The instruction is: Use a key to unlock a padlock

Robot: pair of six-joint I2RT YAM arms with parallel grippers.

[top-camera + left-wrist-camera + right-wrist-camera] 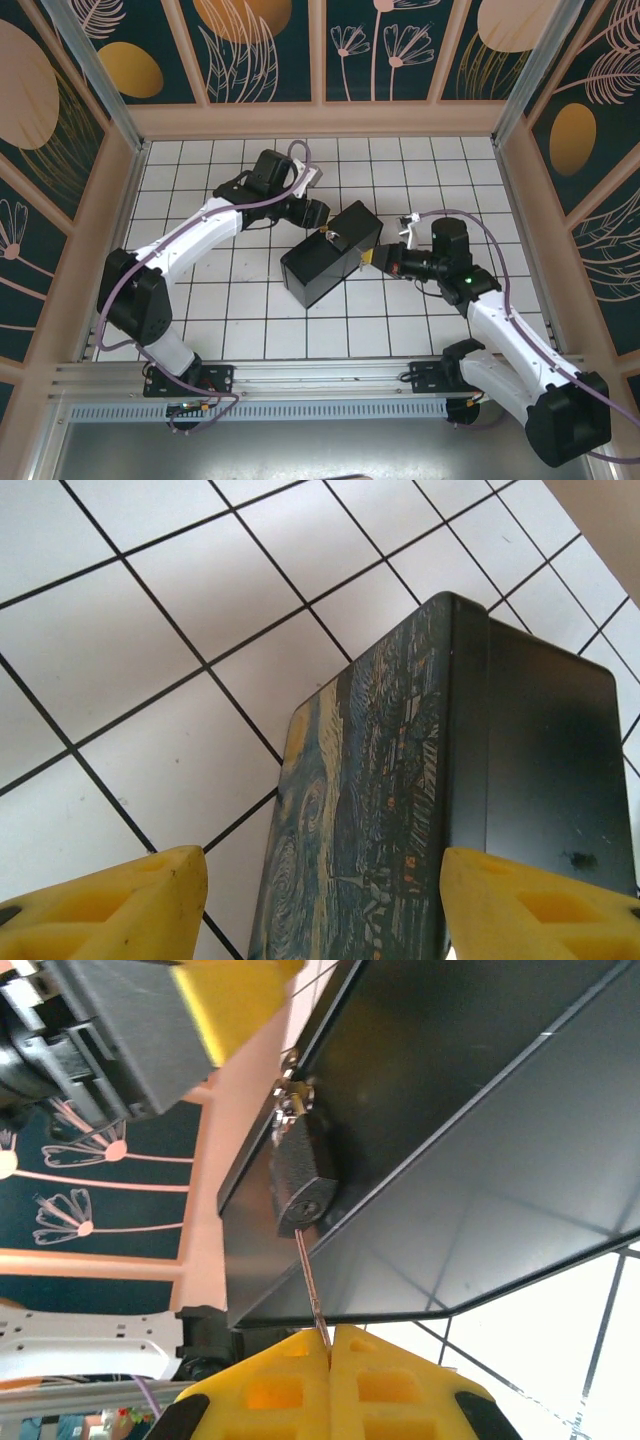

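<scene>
The small dark padlock (303,1175) hangs by its shackle from the hasp of the dark box (470,1110), keyhole end towards me. My right gripper (329,1352) is shut on the thin key (311,1280), whose tip meets the lock's bottom face at the keyhole; how deep it sits I cannot tell. In the top view that gripper (375,258) is at the box's right side. My left gripper (325,920) is open over the box's painted lid (370,780), its yellow fingers (110,905) spread to either side. From above, the left gripper (322,222) sits at the middle of the box's far long side.
The box (330,258) lies askew in the middle of the white tiled floor (240,320). Wooden walls with dark patterned panels (320,50) close in the back and both sides. Bare tiles stretch to the front and far right.
</scene>
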